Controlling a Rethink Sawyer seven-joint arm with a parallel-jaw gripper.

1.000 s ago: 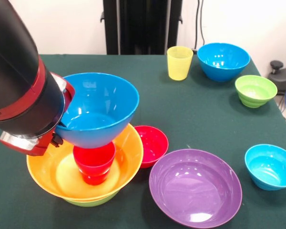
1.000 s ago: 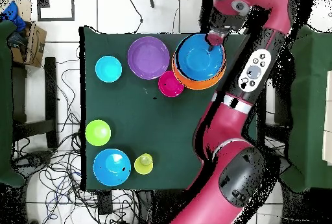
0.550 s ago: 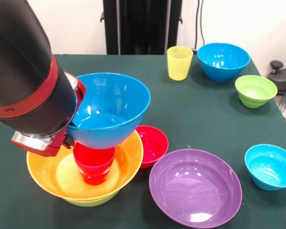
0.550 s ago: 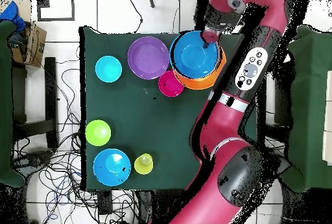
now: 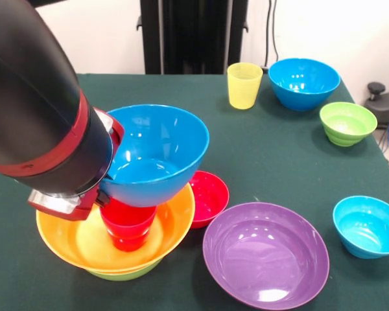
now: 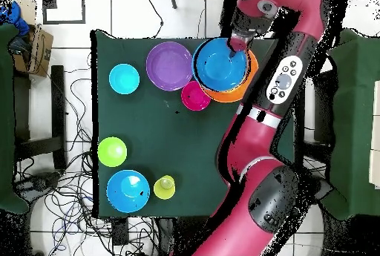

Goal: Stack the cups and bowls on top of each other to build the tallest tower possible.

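Note:
The tower stands at the front left: a large orange bowl [image 5: 61,241] [image 6: 250,82] nested over a lime-green bowl [image 5: 123,274], with a red cup [image 5: 128,227] upright inside. My gripper [image 5: 107,178] [image 6: 239,45] is shut on the left rim of a medium blue bowl [image 5: 159,152] [image 6: 219,64]. That bowl hangs tilted right over the red cup, its base at the cup's mouth; I cannot tell whether they touch. The fingertips show at the bowl's rim, one inside and one outside.
A small red bowl [image 5: 207,194] touches the orange bowl's right side. A purple bowl [image 5: 266,256] lies front centre. A yellow cup [image 5: 244,84], another blue bowl [image 5: 303,81], a ribbed green bowl [image 5: 347,122] and a small blue bowl [image 5: 368,225] stand to the right.
The arm has carried the blue bowl rightward and slightly down in the front view, so it now sits less squarely over the red cup. Everything else is unmoved.

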